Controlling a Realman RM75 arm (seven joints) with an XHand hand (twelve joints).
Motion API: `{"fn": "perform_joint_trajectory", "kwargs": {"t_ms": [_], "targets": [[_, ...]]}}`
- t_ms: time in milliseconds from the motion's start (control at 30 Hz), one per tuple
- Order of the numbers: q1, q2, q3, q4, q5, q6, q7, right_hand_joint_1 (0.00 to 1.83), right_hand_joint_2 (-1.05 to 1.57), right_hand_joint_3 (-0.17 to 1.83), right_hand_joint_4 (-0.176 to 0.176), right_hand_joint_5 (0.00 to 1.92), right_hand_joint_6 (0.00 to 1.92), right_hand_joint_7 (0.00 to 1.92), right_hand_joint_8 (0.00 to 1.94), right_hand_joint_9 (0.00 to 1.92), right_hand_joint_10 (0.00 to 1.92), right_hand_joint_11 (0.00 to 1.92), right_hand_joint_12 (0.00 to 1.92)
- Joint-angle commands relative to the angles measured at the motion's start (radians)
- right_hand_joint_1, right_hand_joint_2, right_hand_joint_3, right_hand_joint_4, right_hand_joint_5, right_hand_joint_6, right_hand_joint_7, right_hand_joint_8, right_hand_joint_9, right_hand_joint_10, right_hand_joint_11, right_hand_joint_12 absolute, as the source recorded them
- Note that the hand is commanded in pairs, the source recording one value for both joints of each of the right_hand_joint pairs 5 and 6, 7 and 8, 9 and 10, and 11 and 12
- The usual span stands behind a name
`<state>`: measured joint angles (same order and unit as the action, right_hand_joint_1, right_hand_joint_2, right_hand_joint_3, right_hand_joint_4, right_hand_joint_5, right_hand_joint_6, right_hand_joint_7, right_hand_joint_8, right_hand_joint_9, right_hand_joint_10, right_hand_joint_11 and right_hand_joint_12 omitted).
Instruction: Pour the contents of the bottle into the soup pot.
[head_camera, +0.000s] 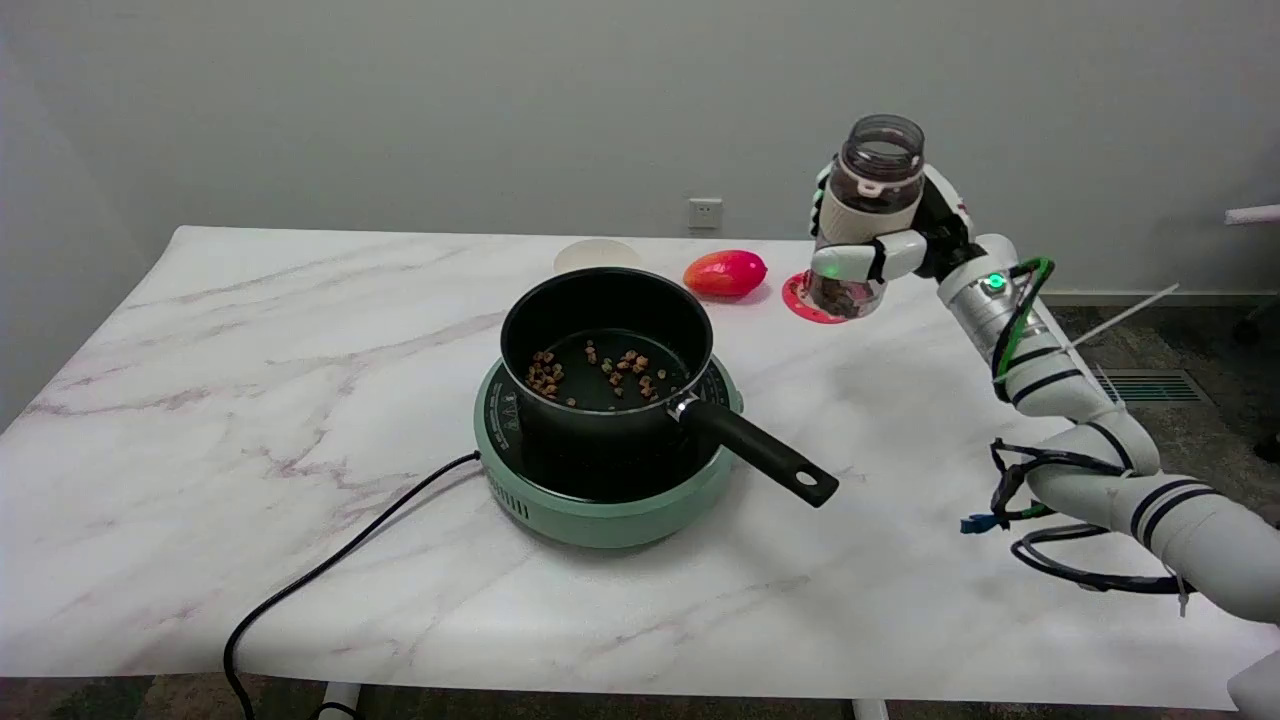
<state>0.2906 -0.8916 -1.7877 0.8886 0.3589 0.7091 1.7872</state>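
Some bits already in pot (607, 345); right hand (880, 240) grips upright bottle (868, 215) near table's (200, 480) far-right edge; next: lift higher and tip.

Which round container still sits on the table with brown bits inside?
The black soup pot on the green cooker. The bottle also holds brown bits, but the right robot hand holds it upright.

green cooker (600, 500) with black cord (330, 565); red mango-like fruit (725, 273); pink coaster (805, 300); white lid (597, 255)
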Motion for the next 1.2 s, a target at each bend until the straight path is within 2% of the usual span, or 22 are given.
{"fn": "perform_joint_trajectory", "kwargs": {"t_ms": [33,167,400,533,733,1000,1200], "targets": [[0.041,0.050,0.081,0.391,-0.284,-0.314,-0.080,1.45,1.12,0.44,0.000,1.92,1.92,1.92,1.92,1.33,1.33,1.22,1.22],[0.062,0.090,0.069,0.523,-0.346,-0.449,-0.115,1.47,1.08,0.46,0.000,1.88,1.88,1.91,1.91,1.32,1.32,1.21,1.21],[0.108,0.140,0.003,0.700,-0.567,-0.688,-0.117,1.52,0.89,0.57,0.000,1.75,1.75,1.87,1.87,1.29,1.29,1.15,1.15],[0.116,0.142,-0.014,0.748,-0.634,-0.732,-0.124,1.55,0.78,0.66,0.000,1.69,1.69,1.84,1.84,1.27,1.27,1.12,1.12],[0.121,0.140,-0.048,0.847,-0.686,-0.794,-0.263,1.56,0.71,0.72,0.000,1.66,1.66,1.83,1.83,1.26,1.26,1.10,1.10],[0.102,0.136,-0.078,0.924,-0.848,-0.820,-0.331,1.57,0.72,0.72,0.000,1.70,1.70,1.84,1.84,1.27,1.27,1.12,1.12],[0.098,0.135,-0.154,0.962,-0.997,-0.821,-0.382,1.56,0.75,0.69,0.000,1.71,1.71,1.85,1.85,1.27,1.27,1.13,1.13]]}}
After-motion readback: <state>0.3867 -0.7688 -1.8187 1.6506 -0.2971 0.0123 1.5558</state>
